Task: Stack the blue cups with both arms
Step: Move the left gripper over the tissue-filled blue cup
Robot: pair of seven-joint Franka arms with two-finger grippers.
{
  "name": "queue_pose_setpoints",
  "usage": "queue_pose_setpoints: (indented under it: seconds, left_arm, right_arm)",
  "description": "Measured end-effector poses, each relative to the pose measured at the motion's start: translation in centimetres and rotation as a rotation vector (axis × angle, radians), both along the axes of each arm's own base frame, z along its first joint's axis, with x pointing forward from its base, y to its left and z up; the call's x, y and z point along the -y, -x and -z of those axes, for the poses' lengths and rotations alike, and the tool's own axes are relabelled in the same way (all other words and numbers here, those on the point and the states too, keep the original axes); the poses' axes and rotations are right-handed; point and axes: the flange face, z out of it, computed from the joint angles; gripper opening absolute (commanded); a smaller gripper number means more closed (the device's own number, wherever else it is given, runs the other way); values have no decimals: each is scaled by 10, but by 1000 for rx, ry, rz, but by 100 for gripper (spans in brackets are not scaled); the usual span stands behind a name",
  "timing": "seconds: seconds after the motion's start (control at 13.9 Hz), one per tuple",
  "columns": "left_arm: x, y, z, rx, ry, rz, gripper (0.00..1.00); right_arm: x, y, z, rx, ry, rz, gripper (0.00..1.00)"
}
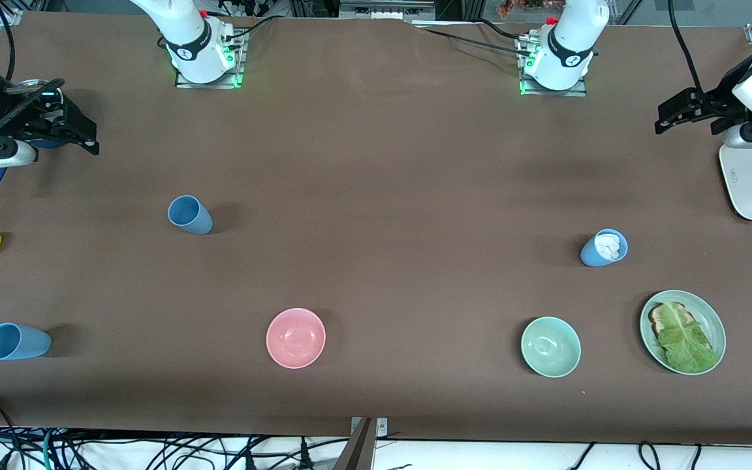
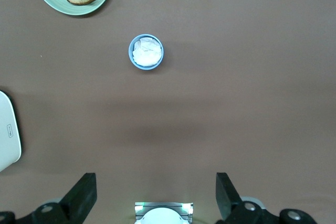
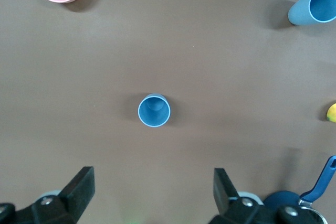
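From the front, three blue cups stand apart: one empty, one nearest the camera at the right arm's end, one holding crumpled white paper, with a pink bowl, a mint bowl and a plate of toast and lettuce nearby. The left wrist view shows the left gripper spread wide over bare table, the paper-filled cup apart from it. The right wrist view shows the right gripper equally wide, the empty cup clear of it.
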Motion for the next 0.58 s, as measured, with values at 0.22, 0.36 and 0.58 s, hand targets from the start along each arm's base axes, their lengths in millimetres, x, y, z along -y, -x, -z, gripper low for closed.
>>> queue_pose_setpoints:
  seconds: [0.22, 0.36, 0.58]
  left_arm:
    - [-1, -9, 0, 4, 3, 0, 100]
    - [-1, -12, 2, -1, 4, 0, 100]
    - [-1, -21, 17, -27, 8, 3, 100]
  right_arm:
    - [1, 0, 1, -1, 0, -8, 100]
    - [3, -3, 5, -9, 1, -5, 100]
    - [3, -6, 11, -20, 8, -5, 100]
